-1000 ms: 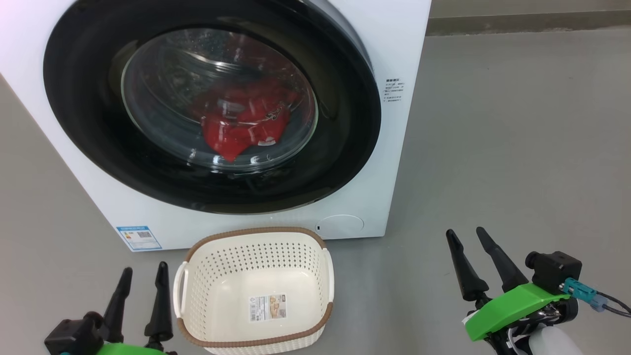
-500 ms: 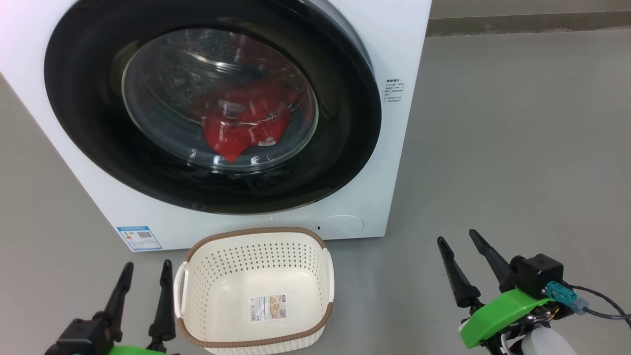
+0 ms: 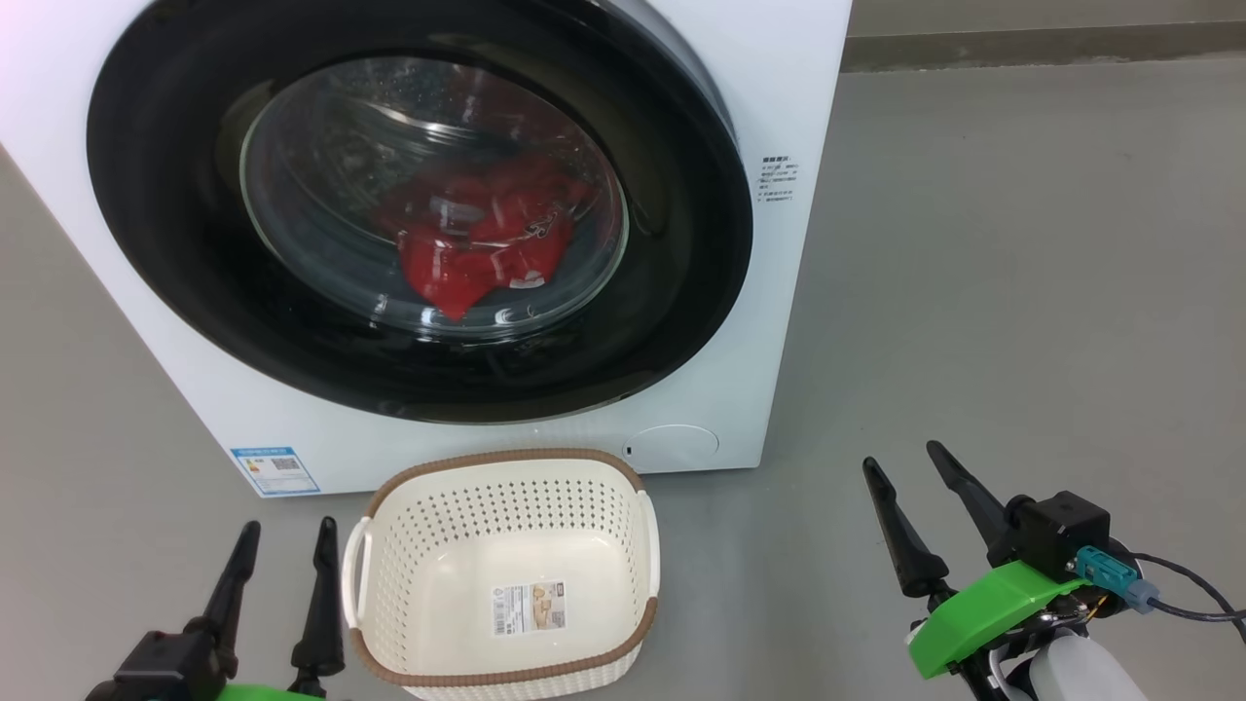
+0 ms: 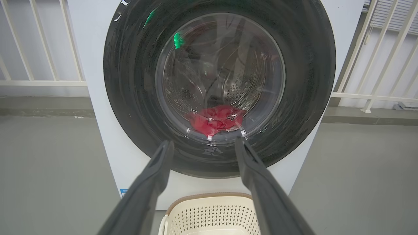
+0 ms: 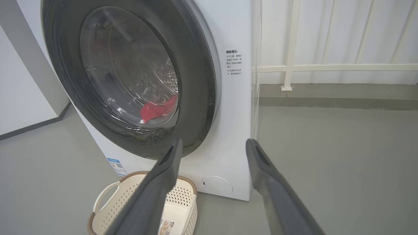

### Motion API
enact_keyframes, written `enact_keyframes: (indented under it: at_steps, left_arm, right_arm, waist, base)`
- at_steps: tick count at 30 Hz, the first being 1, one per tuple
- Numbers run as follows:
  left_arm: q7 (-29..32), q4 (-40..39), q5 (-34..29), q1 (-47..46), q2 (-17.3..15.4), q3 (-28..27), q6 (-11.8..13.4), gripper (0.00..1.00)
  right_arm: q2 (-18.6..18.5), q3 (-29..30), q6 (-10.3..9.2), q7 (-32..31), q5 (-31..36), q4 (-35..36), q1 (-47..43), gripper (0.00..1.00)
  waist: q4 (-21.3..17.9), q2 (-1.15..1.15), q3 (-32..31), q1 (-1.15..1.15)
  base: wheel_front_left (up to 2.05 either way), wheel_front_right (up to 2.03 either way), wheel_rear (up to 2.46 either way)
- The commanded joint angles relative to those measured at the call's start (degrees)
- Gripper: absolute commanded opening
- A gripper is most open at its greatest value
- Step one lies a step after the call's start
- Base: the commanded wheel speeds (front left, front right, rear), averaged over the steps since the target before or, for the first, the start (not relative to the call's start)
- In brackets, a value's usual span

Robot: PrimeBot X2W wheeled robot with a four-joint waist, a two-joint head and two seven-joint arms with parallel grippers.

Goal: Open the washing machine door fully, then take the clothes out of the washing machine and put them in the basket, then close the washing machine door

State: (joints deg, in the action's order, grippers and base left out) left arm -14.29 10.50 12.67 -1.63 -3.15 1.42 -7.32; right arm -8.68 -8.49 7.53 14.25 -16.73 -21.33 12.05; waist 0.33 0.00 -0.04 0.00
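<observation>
With jaws apart on the left gripper (image 3: 289,526) and right gripper (image 3: 901,455), the right should probably hook the right rim of the washing machine door (image 3: 165,195) and swing it fully open.

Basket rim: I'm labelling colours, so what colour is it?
Brown, on the cream perforated basket; the head view shows it best.

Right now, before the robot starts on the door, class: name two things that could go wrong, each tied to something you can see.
1. The washing machine door has a glossy, rounded black rim; the open, slim right fingers might slip off it when pulling.
2. The basket stands close below the door, with the left fingers right beside it; a lifting arm might knock it aside, so the red clothes could later land on the floor.
</observation>
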Motion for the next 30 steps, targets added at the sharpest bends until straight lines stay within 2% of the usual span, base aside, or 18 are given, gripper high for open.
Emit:
enact_keyframes:
  at_steps: [1, 30]
  left_arm:
    - [-0.7, -1.1, -0.3, -1.9, -0.5, -2.1, -0.2, 1.0]
    - [-0.7, -0.4, 0.4, -2.2, -0.8, -1.9, -0.2, 1.0]
  right_arm:
    - [0.1, -1.0, -0.04, 0.7, 0.4, 1.3, 1.4, 1.0]
    - [0.1, -0.1, -0.04, 0.7, 0.0, 1.7, 1.4, 1.0]
  waist:
    - [0.0, 0.0, 0.0, 0.0]
    - [0.3, 0.0, 0.3, 0.0]
  base:
    - [0.0, 0.0, 0.0]
    - [0.0, 0.0, 0.0]
